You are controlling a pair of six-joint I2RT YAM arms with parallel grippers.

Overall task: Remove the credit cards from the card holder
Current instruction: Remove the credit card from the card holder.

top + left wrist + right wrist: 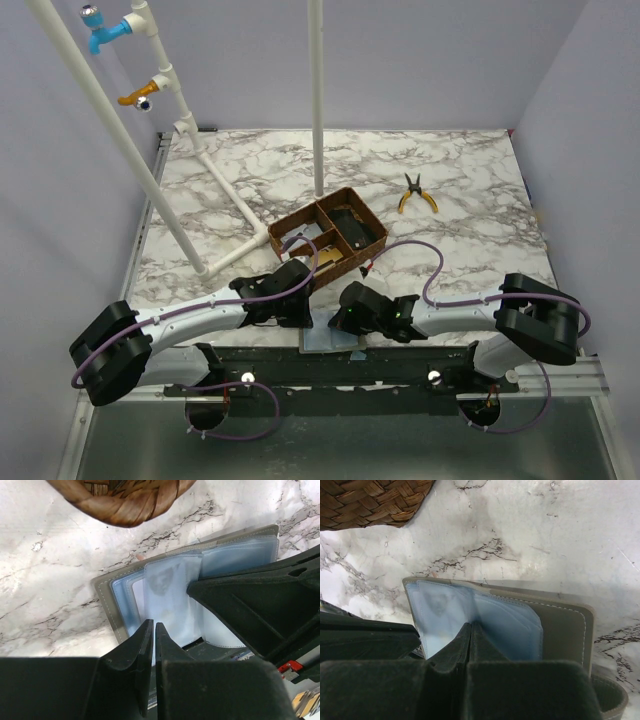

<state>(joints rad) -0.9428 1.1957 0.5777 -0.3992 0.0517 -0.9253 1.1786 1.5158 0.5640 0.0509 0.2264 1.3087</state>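
While card holder lies open — grey, pale-blue inside | left hand closed | right hand closed

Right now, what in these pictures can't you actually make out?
Top view: the card holder, nearly hidden under both wrists.
Left wrist view: how many credit cards there are; cloudy sleeves blur them.
Right wrist view: whether the right fingers pinch a card or a sleeve; their tips hide it.
Left wrist view: the holder's near edge, behind the left fingers.
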